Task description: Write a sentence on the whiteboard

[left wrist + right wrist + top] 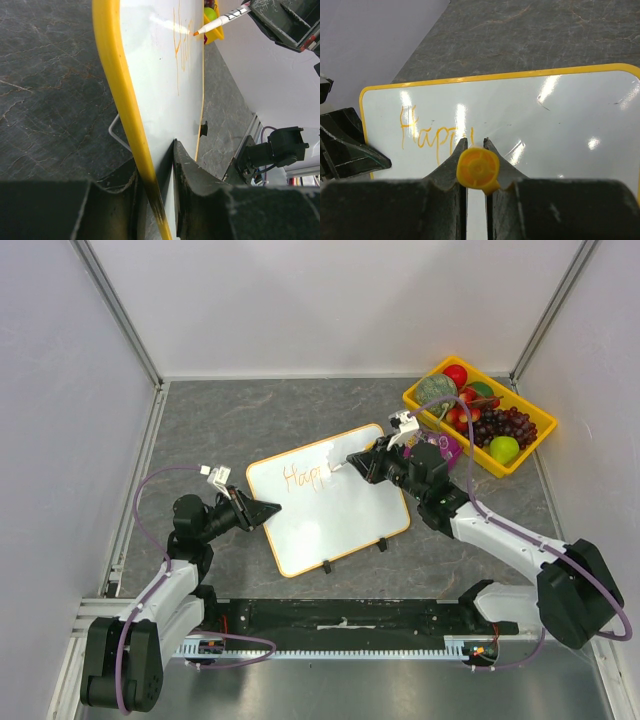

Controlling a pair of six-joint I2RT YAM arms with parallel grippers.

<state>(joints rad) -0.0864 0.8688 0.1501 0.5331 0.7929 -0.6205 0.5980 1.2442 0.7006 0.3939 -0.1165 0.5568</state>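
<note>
The whiteboard (335,510), white with an orange-yellow rim, lies tilted on the grey table. Orange letters reading "Happ" and one further stroke (303,477) stand near its top left; they also show in the right wrist view (427,132). My left gripper (265,511) is shut on the board's left rim (131,135). My right gripper (352,462) is shut on an orange marker (478,169), whose white barrel and orange tip (196,33) meet the board just right of the letters. Two black clips (326,566) sit on the near edge.
A yellow tray (428,408) of toy fruit stands at the back right, close behind my right arm. A purple item (448,450) lies beside it. White walls enclose the table on three sides.
</note>
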